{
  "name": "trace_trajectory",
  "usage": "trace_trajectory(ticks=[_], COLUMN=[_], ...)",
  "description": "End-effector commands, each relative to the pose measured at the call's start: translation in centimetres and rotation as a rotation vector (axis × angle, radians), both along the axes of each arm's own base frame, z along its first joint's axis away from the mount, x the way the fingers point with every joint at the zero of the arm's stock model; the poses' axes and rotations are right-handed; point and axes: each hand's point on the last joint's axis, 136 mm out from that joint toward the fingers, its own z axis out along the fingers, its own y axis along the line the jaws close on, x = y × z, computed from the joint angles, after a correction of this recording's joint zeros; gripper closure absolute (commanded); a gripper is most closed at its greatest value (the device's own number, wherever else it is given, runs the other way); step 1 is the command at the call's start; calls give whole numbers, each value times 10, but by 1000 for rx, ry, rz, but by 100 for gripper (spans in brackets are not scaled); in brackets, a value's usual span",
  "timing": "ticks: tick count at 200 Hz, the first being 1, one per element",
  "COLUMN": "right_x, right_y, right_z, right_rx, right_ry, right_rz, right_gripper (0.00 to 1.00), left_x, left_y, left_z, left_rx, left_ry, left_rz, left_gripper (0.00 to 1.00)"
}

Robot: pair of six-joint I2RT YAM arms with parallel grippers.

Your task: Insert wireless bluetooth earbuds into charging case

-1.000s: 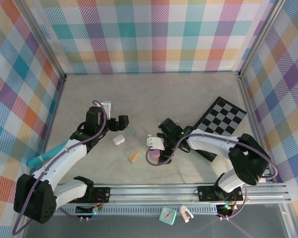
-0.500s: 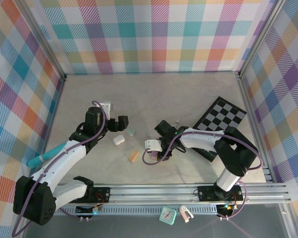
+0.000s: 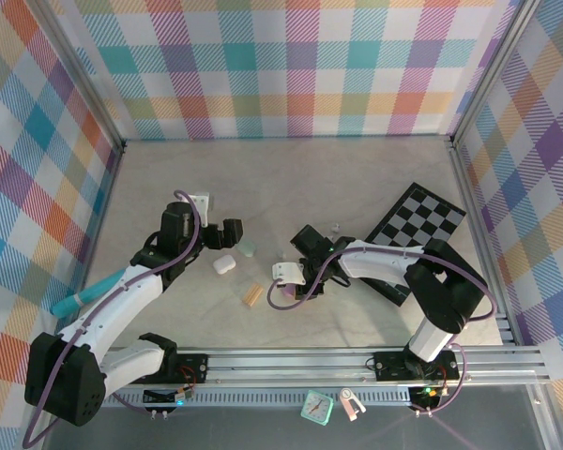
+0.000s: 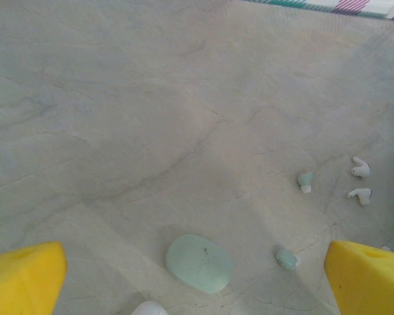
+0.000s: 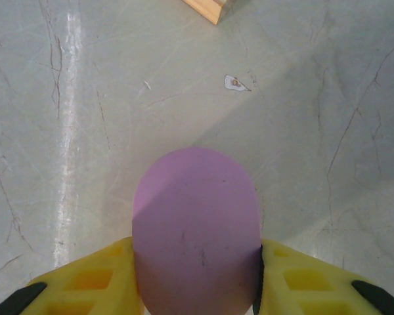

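Your right gripper [image 5: 197, 272] clamps the purple case [image 5: 196, 210] across its narrow width — long axis pointing away. Your left gripper [image 4: 194, 282] gapes wide, the pale green case [image 4: 199, 263] just ahead.

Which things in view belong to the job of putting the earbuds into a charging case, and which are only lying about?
Belong to the job: purple case; pale green case; white case; pale green earbud; second pale green earbud; white earbud; second white earbud.
Only lying about: tan wooden block; chessboard; small teal clock.
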Motion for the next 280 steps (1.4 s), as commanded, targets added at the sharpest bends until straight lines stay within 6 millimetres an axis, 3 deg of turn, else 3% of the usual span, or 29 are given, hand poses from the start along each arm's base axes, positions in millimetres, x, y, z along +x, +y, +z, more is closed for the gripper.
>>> trace_trajectory(ticks=[1,39,74,103,136,162,174,226,280], right_x=[0,10,23,31,25,16,10,-8,-10], right_y=[4,7,-1,-13,-23,-26,-26,-24,-23], right_z=[12,51,97,132,166,189,199,227,221], right_rx=[25,158,317,398,429,435,438,486,446], right_ry=[-2,-7,7,27,75,103,122,162,174], right_rz=[-4,-63,-132,-162,-156,-127,-109,-54,-47], right_gripper=[62,62,63,65,66,67,67,68,69], left_x=[-2,-8,-28,-61,-77,-95,-108,-125,-131], left_y=[1,-12,-45,-88,-119,-143,-154,-180,-190], left_z=[15,16,31,44,55,45,44,52,63], left_rx=[-5,-80,-166,-131,-126,-114,-121,-243,-281], left_ry=[-23,9,-89,-300,-457,-489,-502,-466,-454], left_rz=[-11,-56,-252,-550,-717,-900,-1010,-1139,-1196], left_gripper=[0,0,0,0,0,0,7,18,33])
